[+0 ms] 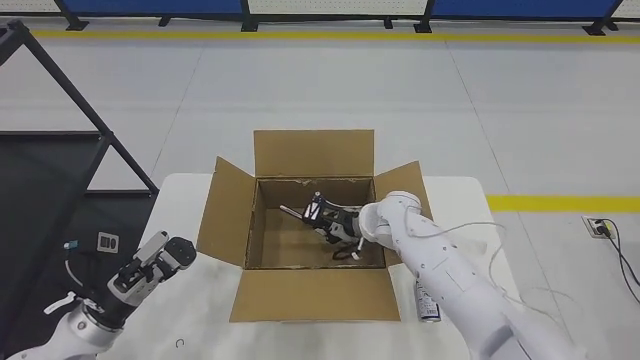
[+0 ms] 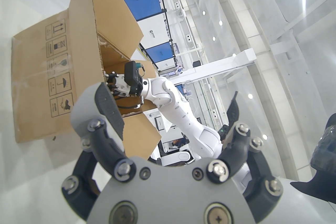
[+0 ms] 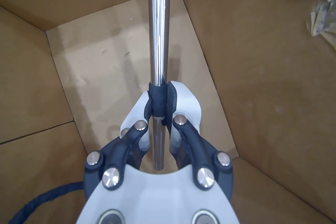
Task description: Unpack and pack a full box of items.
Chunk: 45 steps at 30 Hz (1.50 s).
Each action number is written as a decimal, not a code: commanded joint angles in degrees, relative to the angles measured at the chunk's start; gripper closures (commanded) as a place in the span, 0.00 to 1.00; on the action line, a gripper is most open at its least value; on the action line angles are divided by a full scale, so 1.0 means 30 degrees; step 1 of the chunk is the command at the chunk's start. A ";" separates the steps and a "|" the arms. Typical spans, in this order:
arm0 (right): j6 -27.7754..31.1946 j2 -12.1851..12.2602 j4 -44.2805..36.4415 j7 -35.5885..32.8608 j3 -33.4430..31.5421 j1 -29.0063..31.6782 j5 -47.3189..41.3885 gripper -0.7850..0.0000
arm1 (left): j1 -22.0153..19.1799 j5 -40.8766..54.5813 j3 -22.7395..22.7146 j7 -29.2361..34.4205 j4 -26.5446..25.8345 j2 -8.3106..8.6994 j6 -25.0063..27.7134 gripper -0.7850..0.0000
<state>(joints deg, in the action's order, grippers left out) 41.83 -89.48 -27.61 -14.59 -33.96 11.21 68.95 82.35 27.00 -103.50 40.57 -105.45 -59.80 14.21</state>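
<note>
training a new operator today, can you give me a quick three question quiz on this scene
1. True or false: the right gripper is shut on a metal rod inside the cardboard box.
2. Multiple choice: the left gripper is A) open, outside the box; B) shut on a flap; C) down inside the box.
3. Fill in: the box's top flaps are folded ____.

Key: 1 true; 2 A; 3 open.
</note>
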 commanded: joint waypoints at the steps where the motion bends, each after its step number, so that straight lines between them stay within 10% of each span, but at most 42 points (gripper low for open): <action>1: -0.0194 0.0270 -0.0586 -0.0562 -0.0320 0.0242 -0.0147 1.00 | 0.0032 -0.0023 0.0001 -0.0022 -0.0005 0.0001 -0.0007 0.00; 23: -0.0041 0.1136 -0.2797 0.0959 -0.1091 0.1040 0.1124 1.00 | 0.0258 -0.0179 0.0127 -0.0556 -0.0259 -0.0030 -0.0234 0.00; 45: 0.2966 0.6103 -2.1242 0.3921 -1.1737 1.1892 0.3095 1.00 | -0.0103 -0.0438 0.0735 -0.0783 -0.0219 -0.0064 -0.0517 0.00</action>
<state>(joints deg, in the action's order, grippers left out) 50.88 -71.40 -90.57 -2.77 -67.98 45.85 78.67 82.08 25.70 -101.31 38.25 -106.13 -59.99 12.68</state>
